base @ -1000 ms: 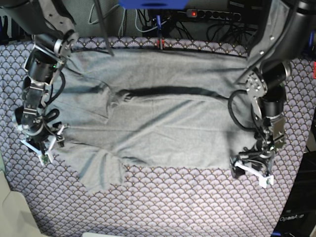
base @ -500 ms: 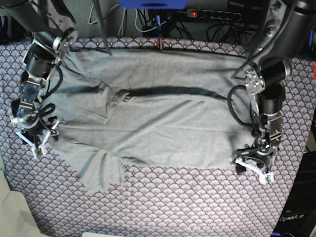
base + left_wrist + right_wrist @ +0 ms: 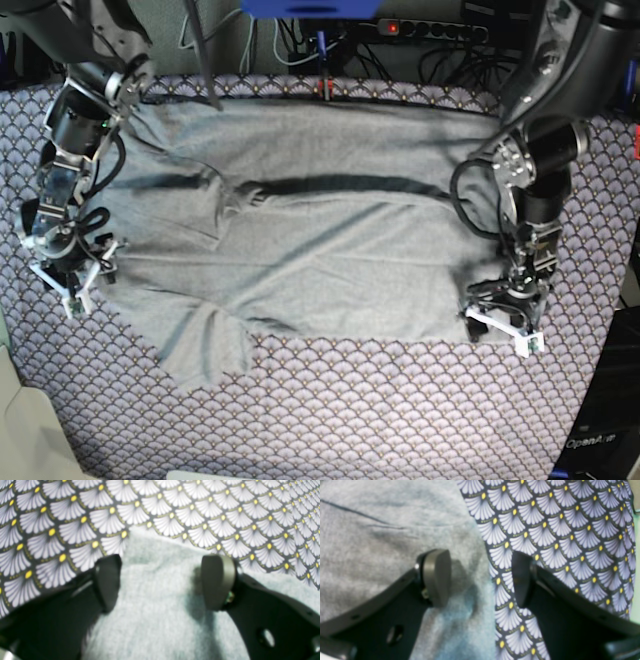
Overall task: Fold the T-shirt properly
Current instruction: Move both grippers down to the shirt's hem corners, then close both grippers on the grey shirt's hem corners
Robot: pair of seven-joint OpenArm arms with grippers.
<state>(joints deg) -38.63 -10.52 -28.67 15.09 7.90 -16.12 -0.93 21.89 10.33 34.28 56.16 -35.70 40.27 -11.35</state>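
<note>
T-shirt (image 3: 300, 240) spread flat across middle of base view on patterned cloth (image 3: 350, 420). Left gripper (image 3: 503, 325) at lower right, right gripper (image 3: 68, 272) at left, both wide apart, holding nothing. Could pinch only one thin layer, or grab patterned cloth too.

You see the T-shirt (image 3: 330, 250) as soft, matt heather-grey knit, faintly fuzzy up close and lightly creased. The patterned cloth (image 3: 400, 410) beneath looks smooth, flat and printed. The left gripper (image 3: 160, 582) and right gripper (image 3: 480, 577) show matt dark plastic with smooth grey pads (image 3: 217, 581).
</note>
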